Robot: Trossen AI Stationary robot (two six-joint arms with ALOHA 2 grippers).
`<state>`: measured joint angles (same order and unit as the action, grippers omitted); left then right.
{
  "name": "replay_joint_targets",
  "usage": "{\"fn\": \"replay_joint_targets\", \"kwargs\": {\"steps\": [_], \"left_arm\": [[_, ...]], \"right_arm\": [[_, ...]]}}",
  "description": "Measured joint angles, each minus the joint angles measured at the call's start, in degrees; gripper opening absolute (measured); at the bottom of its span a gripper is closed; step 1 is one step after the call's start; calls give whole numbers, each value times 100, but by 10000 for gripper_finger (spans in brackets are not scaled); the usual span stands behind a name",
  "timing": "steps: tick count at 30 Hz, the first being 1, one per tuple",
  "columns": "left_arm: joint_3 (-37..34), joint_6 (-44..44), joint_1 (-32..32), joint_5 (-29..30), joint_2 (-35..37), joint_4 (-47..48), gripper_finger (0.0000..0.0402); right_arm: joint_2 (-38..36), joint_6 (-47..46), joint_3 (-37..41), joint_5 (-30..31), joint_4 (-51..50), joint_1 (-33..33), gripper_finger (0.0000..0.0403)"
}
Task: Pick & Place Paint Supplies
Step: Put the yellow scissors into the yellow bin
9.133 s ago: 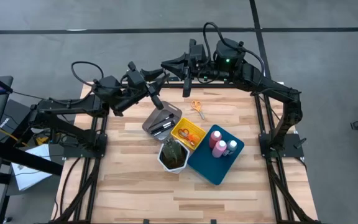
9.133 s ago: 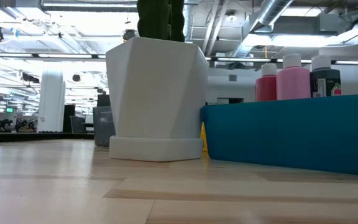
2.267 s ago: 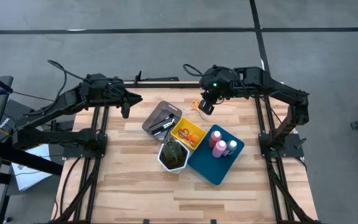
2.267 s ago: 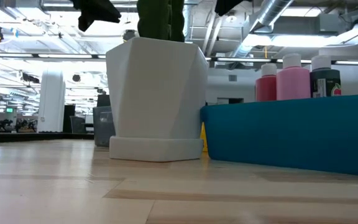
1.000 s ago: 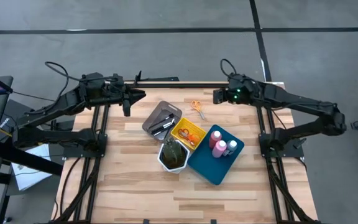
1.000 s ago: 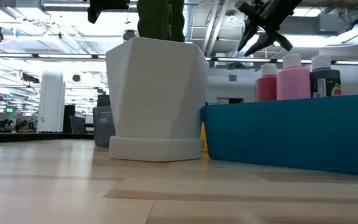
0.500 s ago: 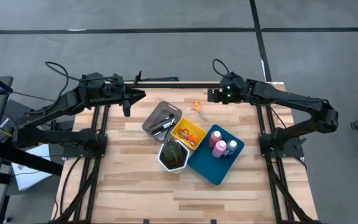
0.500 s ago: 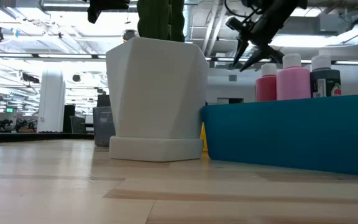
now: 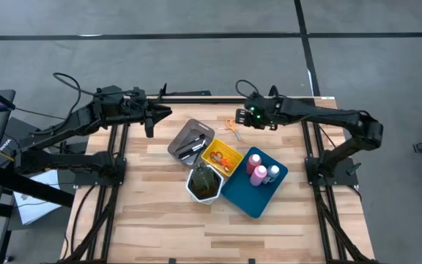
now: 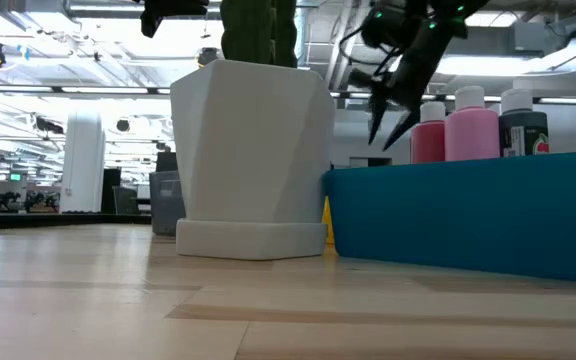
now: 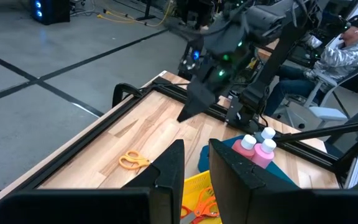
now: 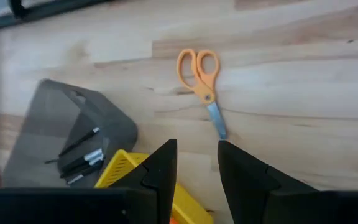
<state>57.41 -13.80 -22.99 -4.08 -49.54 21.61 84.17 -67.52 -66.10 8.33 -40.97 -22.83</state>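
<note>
Orange-handled scissors (image 12: pixel 202 79) lie flat on the bare wood at the far middle of the table (image 9: pixel 232 128). My right gripper (image 12: pixel 194 152) hangs open just above and to the right of them (image 9: pixel 242 119), tipped steeply down, touching nothing; the low view shows its spread fingers (image 10: pixel 393 112). My left gripper (image 11: pixel 196 157) waits open and high over the far left edge (image 9: pixel 165 112). Two pink bottles (image 9: pixel 257 167) and a white-capped bottle (image 9: pixel 273 172) stand in the blue tray (image 9: pixel 249 202). Dark brushes (image 9: pixel 190 149) lie in the grey tray (image 9: pixel 180 139). More scissors (image 9: pixel 226 161) lie in the yellow tray (image 9: pixel 212 150).
A white hexagonal pot (image 9: pixel 204 185) with a green plant stands in front of the trays, which sit in a diagonal row at mid-table. Bare wood lies on the left side and along the near edge. A seated person (image 11: pixel 347 43) shows beyond the table's right side.
My right gripper has come down and toward the table's right, nearing the orange scissors. It has tipped more steeply downward and rolled about its own axis. Its fingers have opened partway. The scissors have not moved.
</note>
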Motion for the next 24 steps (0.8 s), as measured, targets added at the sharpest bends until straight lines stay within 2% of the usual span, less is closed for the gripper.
{"fn": "replay_joint_targets", "kwargs": {"steps": [5,9,14,24], "left_arm": [[0,32,0,-2,-1,-8,67],[0,133,1,-2,-40,-207,67],[7,267,-1,-2,-118,-423,67],[2,-150,0,-32,-375,-538,67]], "right_arm": [[587,621,-327,-204,-23,-256,113],[1096,1380,-591,-775,-111,-607,113],[1565,2018,-861,-1194,-218,-786,113],[2219,2835,-1181,-1299,-523,-678,113]]}}
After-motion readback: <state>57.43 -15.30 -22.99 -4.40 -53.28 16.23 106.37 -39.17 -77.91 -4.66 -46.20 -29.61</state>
